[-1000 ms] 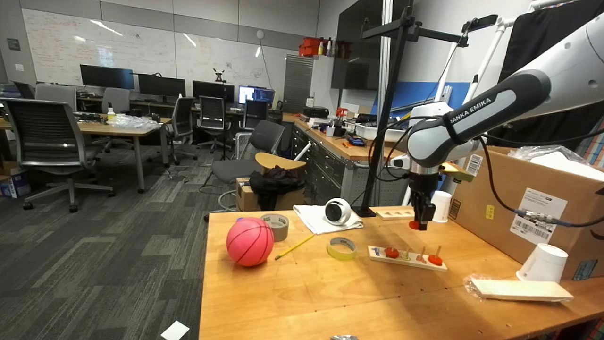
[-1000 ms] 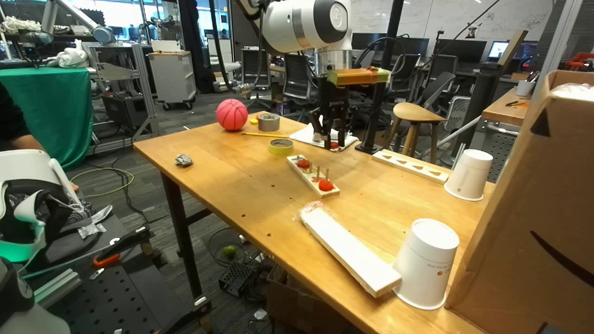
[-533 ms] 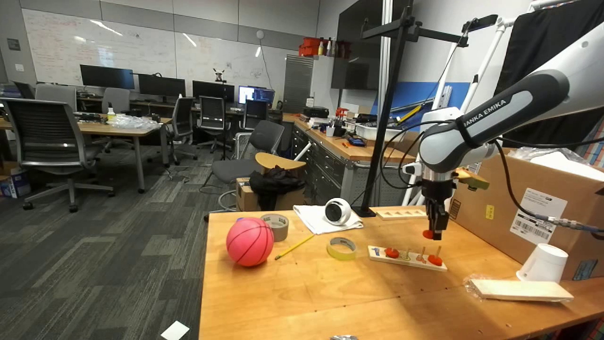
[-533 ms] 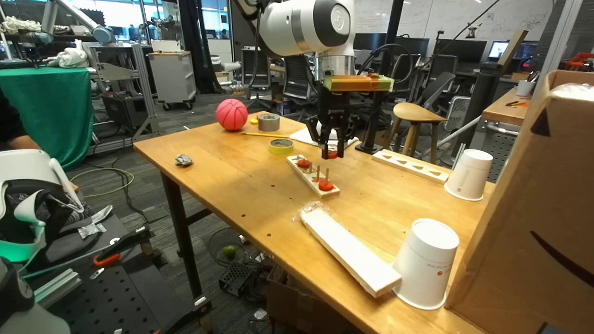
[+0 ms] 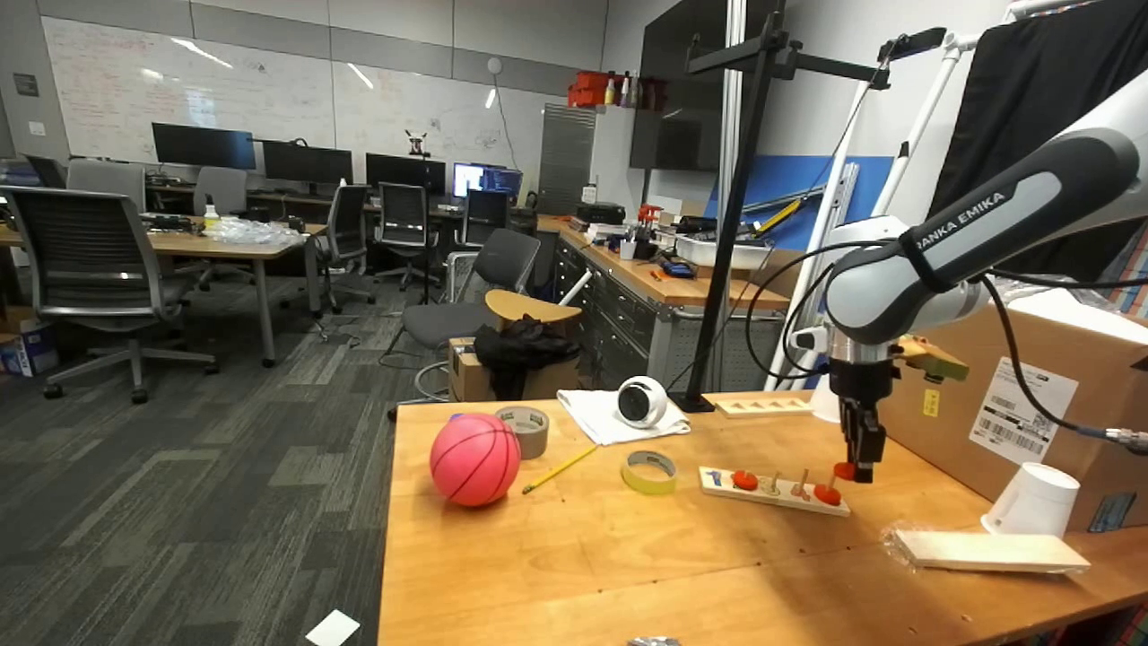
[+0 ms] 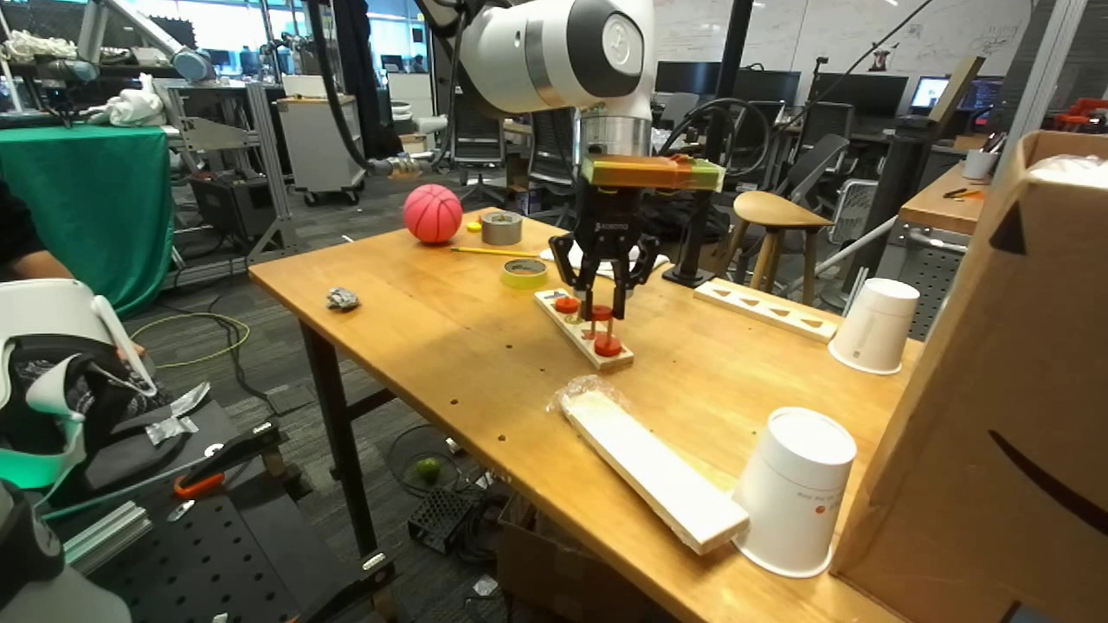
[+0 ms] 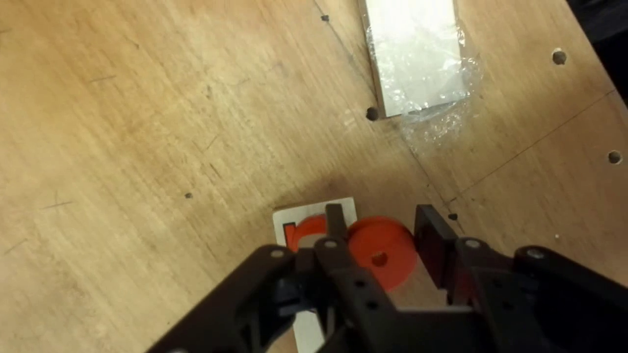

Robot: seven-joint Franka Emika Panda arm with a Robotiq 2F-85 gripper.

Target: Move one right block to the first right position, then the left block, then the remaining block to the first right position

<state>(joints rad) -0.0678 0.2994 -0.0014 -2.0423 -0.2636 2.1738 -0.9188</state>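
Note:
My gripper (image 7: 381, 245) is shut on a round red block (image 7: 387, 255) with a hole in its middle; one finger lies on each side. In an exterior view the held block (image 6: 601, 312) hangs just above the pegged wooden board (image 6: 578, 333), near the peg tops. From above, it lies beside the board's end rather than over it. A second red block (image 5: 827, 494) sits low on the peg at the board's right end. Towards the left end rests a third red block (image 5: 744, 482). Part of the end block (image 7: 308, 229) is hidden behind a finger in the wrist view.
A plastic-wrapped pale plank (image 6: 649, 467) lies near the board, with a white cup (image 6: 796, 493) against it. Another cup (image 6: 874, 324), a strip with triangular holes (image 6: 766, 311) and a cardboard box (image 6: 978, 415) stand beyond. Yellow tape (image 5: 649, 473) lies left of the board.
Still holding the red block, my gripper has come down and across to the board's right end, as seen in both exterior views. The two blocks on the board have not moved.

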